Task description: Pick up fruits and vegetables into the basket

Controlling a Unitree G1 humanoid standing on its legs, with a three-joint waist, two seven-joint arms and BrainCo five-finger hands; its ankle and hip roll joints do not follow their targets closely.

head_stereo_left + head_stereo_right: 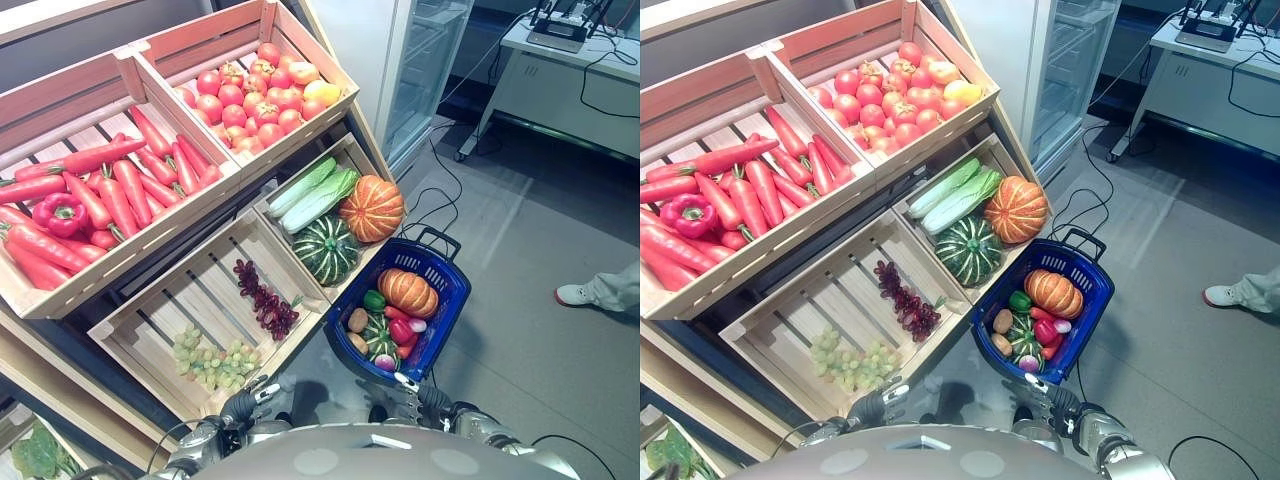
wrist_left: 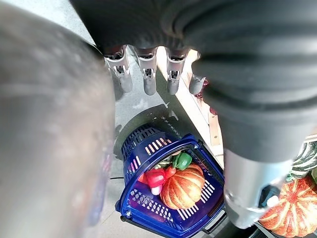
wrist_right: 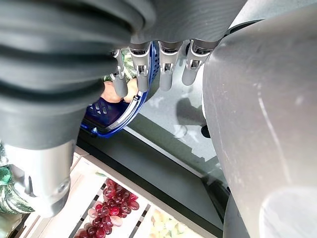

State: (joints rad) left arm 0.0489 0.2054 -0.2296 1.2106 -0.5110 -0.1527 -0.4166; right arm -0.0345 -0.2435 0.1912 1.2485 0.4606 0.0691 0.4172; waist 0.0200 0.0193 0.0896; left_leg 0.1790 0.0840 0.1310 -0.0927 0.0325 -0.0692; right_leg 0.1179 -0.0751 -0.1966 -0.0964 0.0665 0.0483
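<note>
While a blue plastic basket [image 1: 440, 300] with slotted walls is sitting on the grey floor [image 1: 540, 340] at about four o'clock, it is holding a ribbed orange pumpkin [image 1: 407, 292], a glossy green pepper [image 1: 374, 300], a red pepper [image 1: 400, 331], two brown potatoes [image 1: 357, 320] and a striped green squash [image 1: 379, 337]. Slatted wooden crates are rising toward ten o'clock: smooth carrots [image 1: 120, 195] with a red bell pepper [image 1: 59, 213], round tomatoes [image 1: 250, 100], a large orange pumpkin [image 1: 372, 208] touching a dark striped squash [image 1: 325, 249], and grape bunches [image 1: 262, 298]. Both hands are hanging low at six o'clock; the left hand [image 2: 148, 69] and the right hand [image 3: 163, 64] are showing straight, relaxed fingers, gripping nothing.
</note>
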